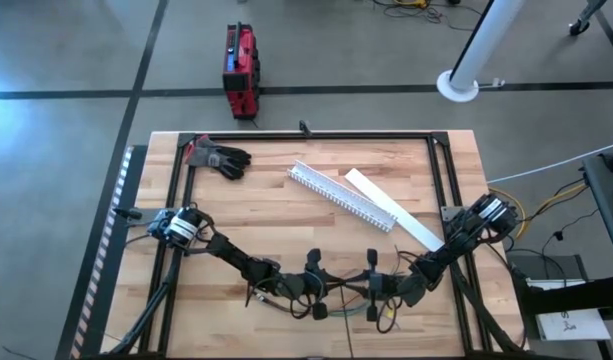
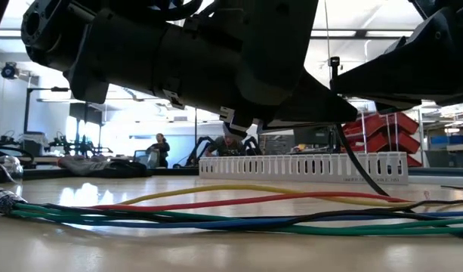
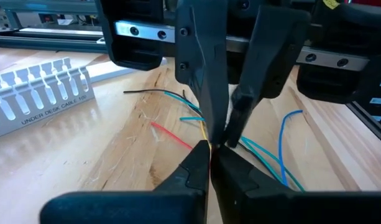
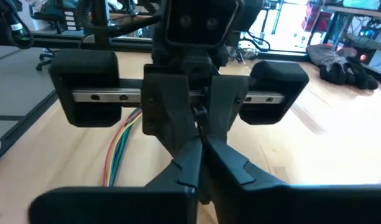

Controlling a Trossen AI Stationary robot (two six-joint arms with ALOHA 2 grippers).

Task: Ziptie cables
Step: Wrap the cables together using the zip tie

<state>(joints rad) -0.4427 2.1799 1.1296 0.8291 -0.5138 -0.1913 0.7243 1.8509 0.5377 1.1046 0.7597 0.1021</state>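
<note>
The cables (image 1: 276, 298) lie slack on the wood near the table's front edge: a bundle of green, blue, red, yellow and dark wires (image 2: 231, 219). My left gripper (image 1: 336, 288) and right gripper (image 1: 350, 290) face each other tip to tip above them, both shut. In the left wrist view my own shut fingers (image 3: 210, 155) meet the right gripper (image 3: 226, 134), and loose wire ends (image 3: 178, 99) splay out beyond it. In the right wrist view the bundle (image 4: 119, 149) runs beside the left gripper (image 4: 199, 124), in front of my right gripper (image 4: 202, 149). My left gripper comes in low from the table's left, shut. Thin wires (image 3: 204, 134) run to the spot where its fingertips end, but I cannot tell whether it pinches one. My right gripper comes in low from the table's right, shut. The two grippers hide its fingertips, so I cannot tell whether it touches anything.
A white slotted channel (image 1: 341, 195) and its flat lid (image 1: 391, 205) lie slantwise behind the grippers. Black gloves (image 1: 218, 157) rest at the far left corner. A black frame (image 1: 306, 135) rims the table. A red box (image 1: 239, 70) stands on the floor beyond. A person (image 2: 162, 147) is in the room behind.
</note>
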